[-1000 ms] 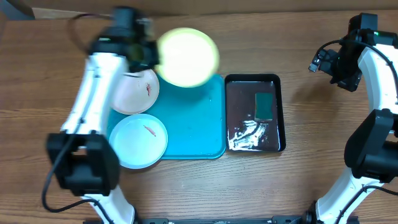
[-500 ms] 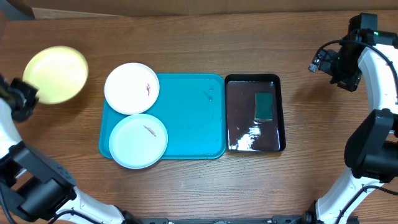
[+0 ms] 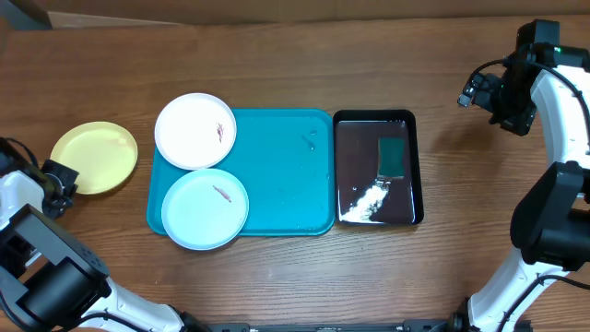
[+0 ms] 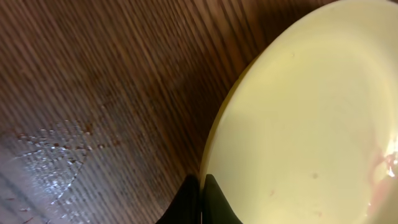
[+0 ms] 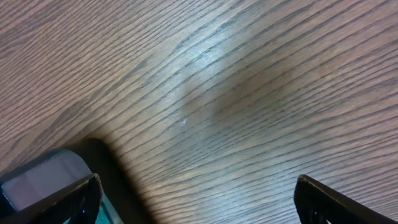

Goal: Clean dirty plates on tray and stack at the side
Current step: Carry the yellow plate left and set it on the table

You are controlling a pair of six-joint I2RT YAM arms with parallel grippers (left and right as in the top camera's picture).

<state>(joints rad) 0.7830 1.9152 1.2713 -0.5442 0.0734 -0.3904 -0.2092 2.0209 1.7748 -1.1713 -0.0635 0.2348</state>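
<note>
The yellow plate (image 4: 298, 124) runs off the left wrist view's right and bottom edges. Only dark tips of the left claw (image 4: 201, 188) show there. Specks (image 3: 219, 131) on the white plate (image 3: 187, 124) are too small to identify.

Bright, even light from above; sharp overhead. White glare low in the black bin (image 3: 355, 148). Soft blur on the yellow plate (image 4: 311, 124) close up, pale sheen on the table (image 4: 56, 155) at lower left, dark shadow along the rim.

A dark brown wooden table (image 3: 277, 83) fills the view — grain running side to side, soft light glinting off it; a pale tan strip (image 3: 277, 7) edges its far side.
</note>
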